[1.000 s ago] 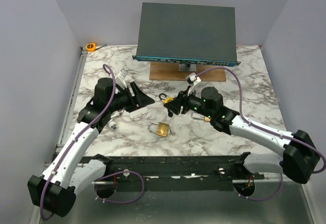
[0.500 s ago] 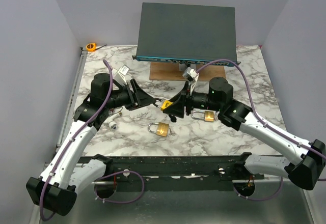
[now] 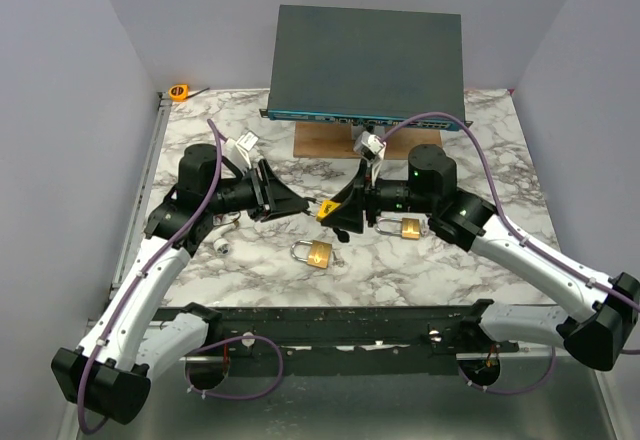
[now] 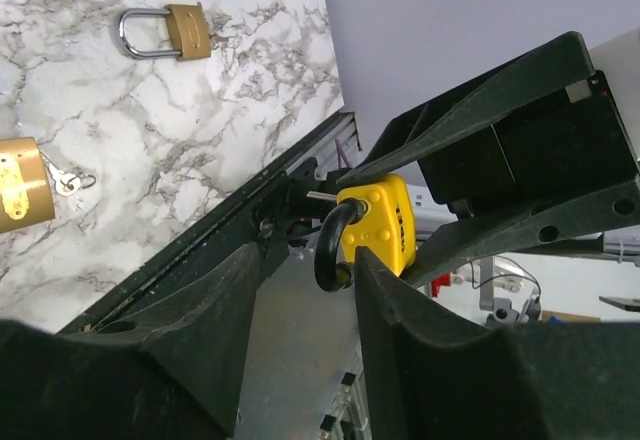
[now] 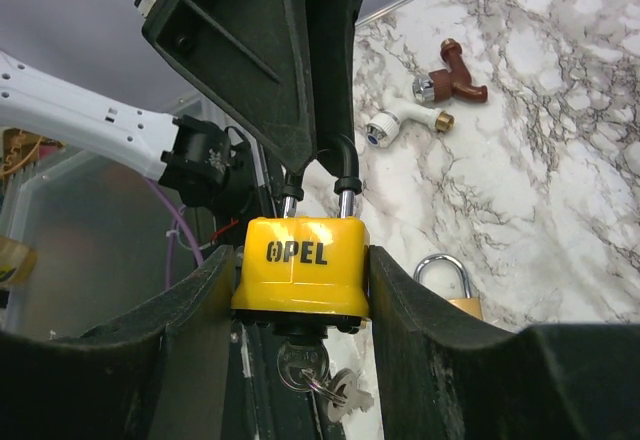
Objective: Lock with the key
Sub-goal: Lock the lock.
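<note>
My right gripper (image 3: 342, 214) is shut on the body of a yellow padlock (image 3: 328, 210) marked OPEL (image 5: 300, 265) and holds it above the table. A silver key (image 5: 302, 365) sits in its keyhole, with a second key hanging from the ring. The black shackle (image 4: 333, 250) points toward my left gripper (image 3: 292, 200). In the left wrist view the left gripper (image 4: 310, 260) is open. The shackle lies between its fingers, close against the right finger (image 4: 400, 300), and is not clamped.
Two brass padlocks lie on the marble table, one at the front (image 3: 318, 253) and one under the right arm (image 3: 408, 228). A grey switch box (image 3: 368, 65) stands on a wooden board at the back. A white fitting (image 5: 395, 125) and a brown tap (image 5: 455, 78) lie at the left.
My right gripper has swung the yellow padlock up, uncovering the second brass padlock. My left gripper has moved right until its fingers reach round the shackle.
</note>
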